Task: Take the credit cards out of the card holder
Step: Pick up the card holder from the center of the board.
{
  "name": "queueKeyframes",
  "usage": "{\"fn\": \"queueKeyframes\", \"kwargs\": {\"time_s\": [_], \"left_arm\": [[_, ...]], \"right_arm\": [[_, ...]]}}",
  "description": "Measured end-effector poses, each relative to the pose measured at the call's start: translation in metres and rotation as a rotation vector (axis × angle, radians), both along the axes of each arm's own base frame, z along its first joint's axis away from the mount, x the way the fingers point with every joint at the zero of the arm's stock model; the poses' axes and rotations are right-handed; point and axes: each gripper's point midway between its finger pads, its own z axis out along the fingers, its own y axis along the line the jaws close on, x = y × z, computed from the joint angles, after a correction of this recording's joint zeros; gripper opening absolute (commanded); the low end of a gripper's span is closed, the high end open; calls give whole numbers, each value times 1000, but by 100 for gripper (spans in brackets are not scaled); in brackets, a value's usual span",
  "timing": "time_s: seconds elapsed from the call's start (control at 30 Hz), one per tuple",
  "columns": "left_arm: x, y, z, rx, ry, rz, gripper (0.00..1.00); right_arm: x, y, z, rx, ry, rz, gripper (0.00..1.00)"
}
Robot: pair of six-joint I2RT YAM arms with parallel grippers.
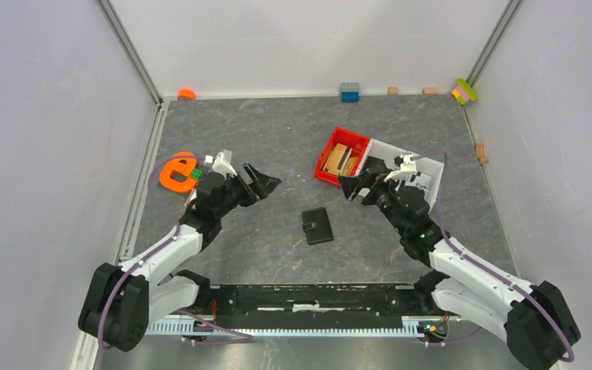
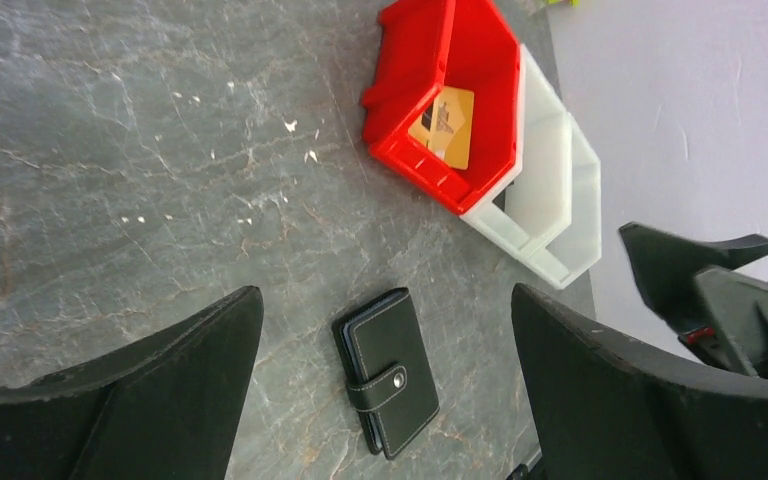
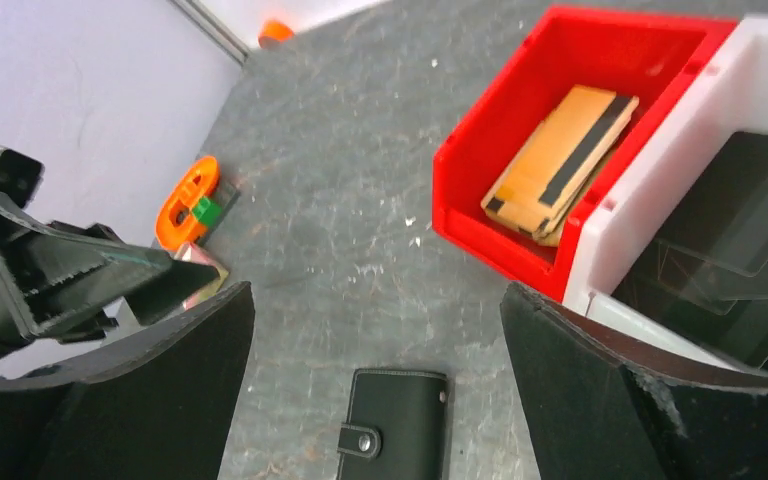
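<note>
Two grippers: left gripper (image 1: 266,187) and right gripper (image 1: 351,189), jaws spread wide, holding nothing.
Card holder (image 1: 317,226): black, strap snapped shut, flat on the grey table (image 1: 262,131) between the grippers, touching neither.
Red bin (image 1: 348,134): holds tan blocks (image 1: 341,159) and adjoins the white bin (image 1: 385,146).

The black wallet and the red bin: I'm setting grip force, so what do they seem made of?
The small black folding wallet looks like leather or imitation leather: matte, faintly grained, pale stitching along its edges, a shiny snap stud. The red box-shaped bin looks like moulded hard plastic: smooth, slightly glossy, one even colour, thin straight walls.
</note>
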Motion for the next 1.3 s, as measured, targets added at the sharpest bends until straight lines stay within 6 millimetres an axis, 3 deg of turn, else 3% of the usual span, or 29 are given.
{"fn": "queueKeyframes", "kwargs": {"time_s": [0.07,0.27,0.4,0.5,0.57,0.7,0.83,1.0,1.3], "left_arm": [[-2,-6,-3,14,15,-23,100],[-6,-32,-2,66,32,-111,98],[-5,-44,-5,99,53,-146,96],[-4,-50,-18,128,104,-160,87],[-3,-55,-32,155,158,-177,84],[-4,-64,-60,212,267,-208,82],[-12,-65,-80,268,346,-240,79],[-21,-78,-94,317,414,-312,72],[-37,-100,-119,315,535,-436,48]], "right_arm": [[-1,0,9,5,-53,-7,98],[-2,-8,-47,-202,65,0,99],[-5,-1,-59,-263,97,69,99],[-7,5,-64,-292,115,115,99],[-7,10,-66,-309,130,150,94],[-11,17,-75,-334,152,212,84],[-17,23,-91,-351,193,264,81],[-28,32,-111,-351,257,344,79],[-32,35,-112,-347,261,367,79]]}}
